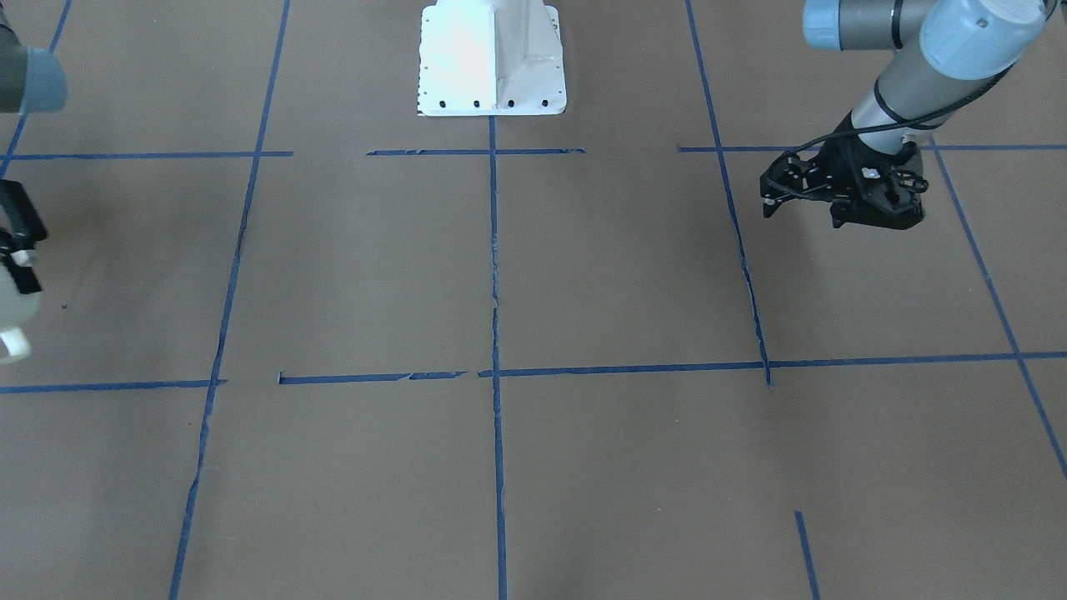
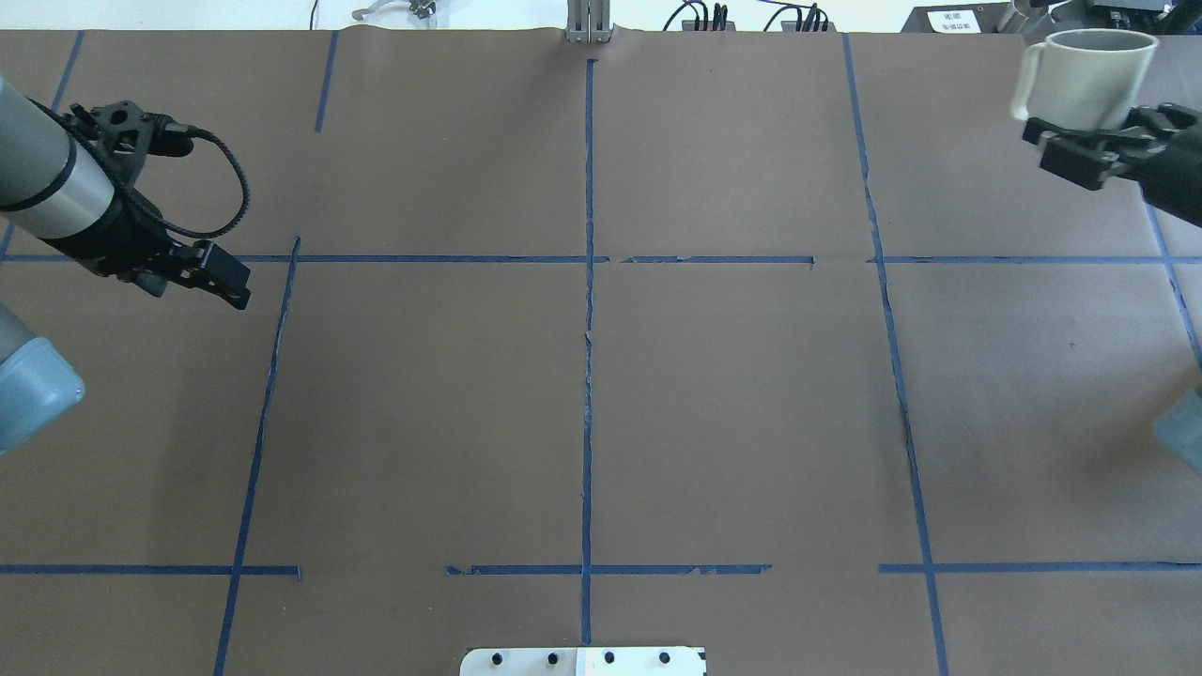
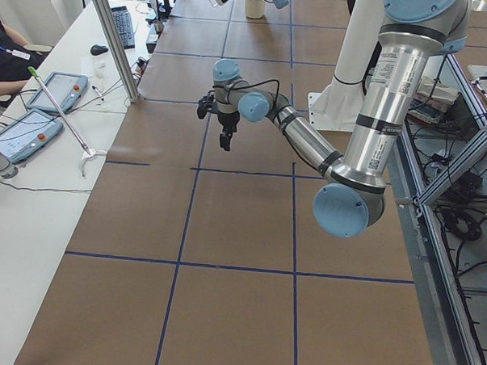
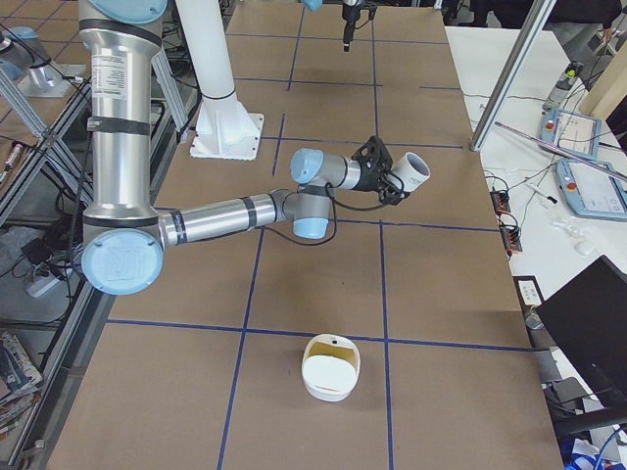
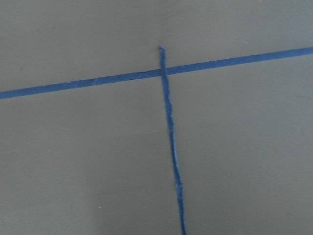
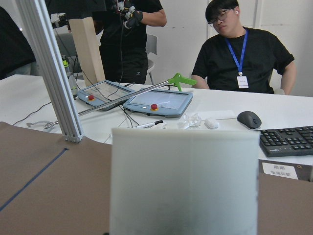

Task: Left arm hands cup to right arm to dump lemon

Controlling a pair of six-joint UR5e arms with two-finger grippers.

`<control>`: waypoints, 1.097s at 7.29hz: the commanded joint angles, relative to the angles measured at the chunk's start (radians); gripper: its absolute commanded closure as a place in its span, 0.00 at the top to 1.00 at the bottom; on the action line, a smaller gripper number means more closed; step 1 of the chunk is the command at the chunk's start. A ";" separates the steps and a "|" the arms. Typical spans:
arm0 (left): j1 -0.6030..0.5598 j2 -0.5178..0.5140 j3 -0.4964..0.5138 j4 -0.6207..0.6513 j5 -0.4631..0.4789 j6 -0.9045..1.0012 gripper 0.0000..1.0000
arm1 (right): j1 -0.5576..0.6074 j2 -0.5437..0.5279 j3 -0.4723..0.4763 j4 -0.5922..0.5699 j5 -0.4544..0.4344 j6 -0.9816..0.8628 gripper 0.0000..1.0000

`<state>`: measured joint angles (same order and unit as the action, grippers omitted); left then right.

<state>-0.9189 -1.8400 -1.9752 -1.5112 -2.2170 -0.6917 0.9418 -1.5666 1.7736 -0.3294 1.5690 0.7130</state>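
Note:
The white cup point(image 2: 1085, 75) is held in the air at the table's far right corner, its handle toward the middle. My right gripper point(image 2: 1094, 150) is shut on its lower body. Both also show at the front view's left edge: the cup point(image 1: 12, 317) and the right gripper point(image 1: 17, 242). In the right-side view the cup point(image 4: 411, 171) looks tilted, its mouth up and away. Its white wall point(image 6: 183, 181) fills the lower right wrist view. My left gripper point(image 2: 202, 277) hangs open and empty over the table's left part; it also shows in the front view point(image 1: 771, 196). No lemon is visible.
A white bowl point(image 4: 331, 367) with a pale inside stands on the table near the right end. The robot's white base point(image 1: 492, 58) is at the middle of the near edge. Beyond the far edge are an aluminium post point(image 6: 51, 73), tablets and seated people.

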 commanded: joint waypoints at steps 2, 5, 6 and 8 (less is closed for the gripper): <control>0.022 -0.189 0.113 0.052 -0.004 -0.023 1.00 | -0.334 0.291 -0.028 -0.237 -0.303 -0.200 0.22; 0.015 -0.312 0.186 0.152 -0.073 -0.098 1.00 | -0.487 0.411 -0.110 -0.332 -0.386 -0.348 0.23; 0.015 -0.377 0.211 0.149 -0.101 -0.232 1.00 | -0.580 0.495 -0.203 -0.324 -0.594 -0.315 0.25; 0.017 -0.451 0.243 0.144 -0.137 -0.343 0.99 | -0.627 0.574 -0.304 -0.323 -0.715 -0.210 0.29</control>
<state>-0.9024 -2.2435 -1.7587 -1.3642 -2.3230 -0.9677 0.3463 -1.0415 1.5220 -0.6529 0.9210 0.4555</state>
